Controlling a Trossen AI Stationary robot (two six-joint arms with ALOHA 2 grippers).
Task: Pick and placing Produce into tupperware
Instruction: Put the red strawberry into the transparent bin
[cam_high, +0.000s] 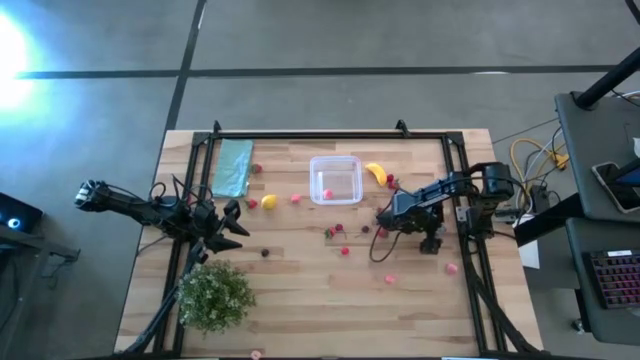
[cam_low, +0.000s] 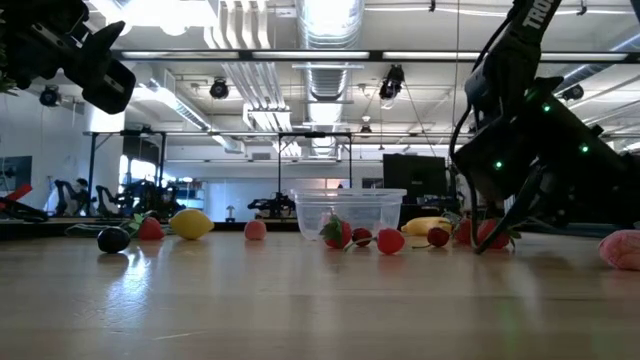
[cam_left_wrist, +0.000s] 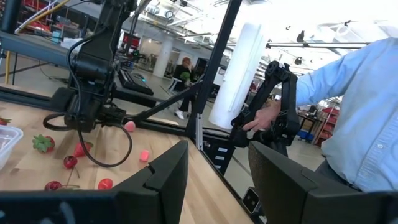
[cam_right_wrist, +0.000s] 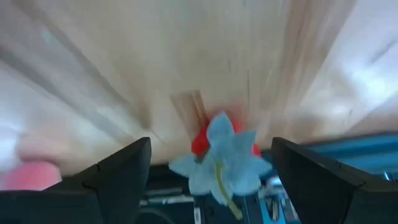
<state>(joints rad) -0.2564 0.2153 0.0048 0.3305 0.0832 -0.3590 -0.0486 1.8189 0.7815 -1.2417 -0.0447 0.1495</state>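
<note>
Beside the tupperware (cam_high: 336, 181), right tool (cam_high: 383, 222) spread wide over a strawberry (cam_right_wrist: 222, 155).

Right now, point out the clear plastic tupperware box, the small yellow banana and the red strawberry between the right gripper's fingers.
clear plastic tupperware box (cam_high: 335, 161): high view, far rim.
small yellow banana (cam_high: 375, 172): high view, mid-body.
red strawberry (cam_right_wrist: 200, 142): right wrist view, red flesh beside leaves.

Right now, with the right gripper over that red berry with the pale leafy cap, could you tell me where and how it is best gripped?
Grip the red berry across its round body, coming straight down. In the right wrist view it lies on the table between the open fingers of the right gripper, its cap and stem facing the camera. The body looks firmer than the thin cap, so closing there is probably safest.
</note>
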